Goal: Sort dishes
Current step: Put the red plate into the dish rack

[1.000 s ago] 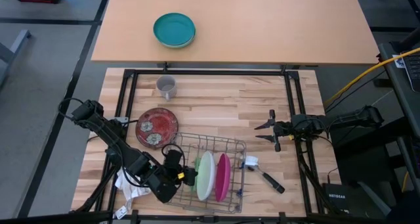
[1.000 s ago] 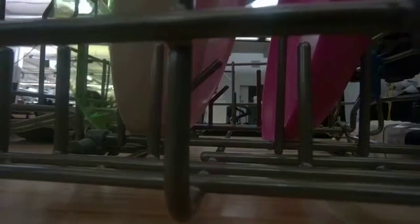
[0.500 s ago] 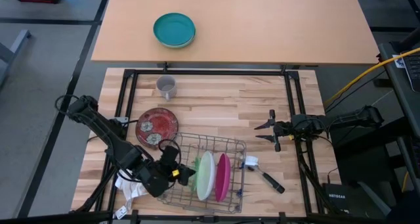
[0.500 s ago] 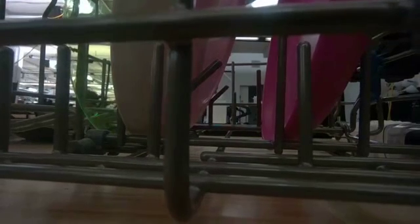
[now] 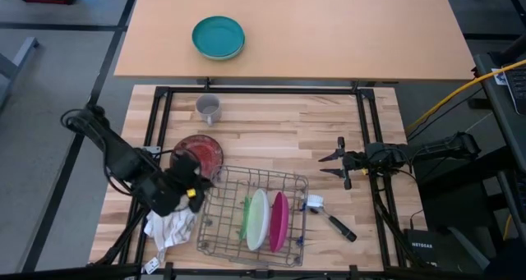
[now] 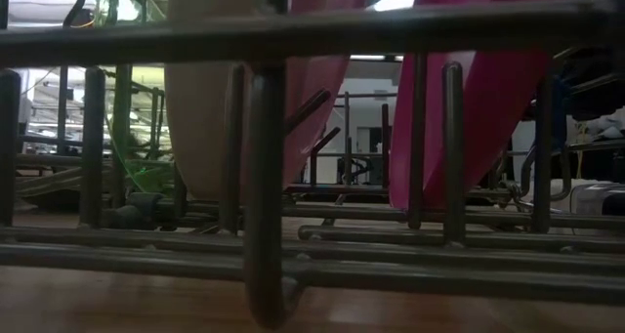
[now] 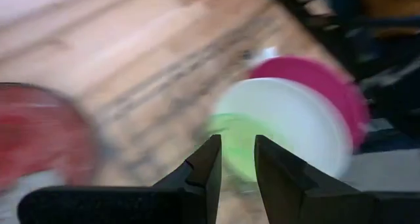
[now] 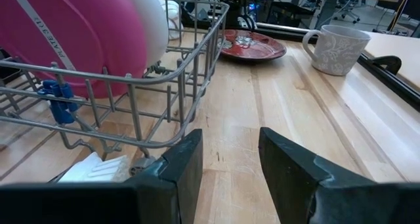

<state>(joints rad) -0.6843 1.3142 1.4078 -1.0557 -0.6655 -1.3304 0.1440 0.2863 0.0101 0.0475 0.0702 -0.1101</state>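
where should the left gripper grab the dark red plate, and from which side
Probably by the rim. The dark red plate lies flat on the table, so only its edge gives the fingers anything to pinch. The left gripper hangs empty at the edge nearest the rack, so come from above there, one finger over the rim and one under. The mug side is farther.

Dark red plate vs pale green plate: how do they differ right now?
Colour: the dark red plate carries pale motifs; the pale green plate is plain. Pose: the red one lies flat, the green one stands on edge. Place: the red one sits on the wooden table outside the wire rack; the green one is slotted in the rack beside the white plate. Shared: both round, neither held by a claw.
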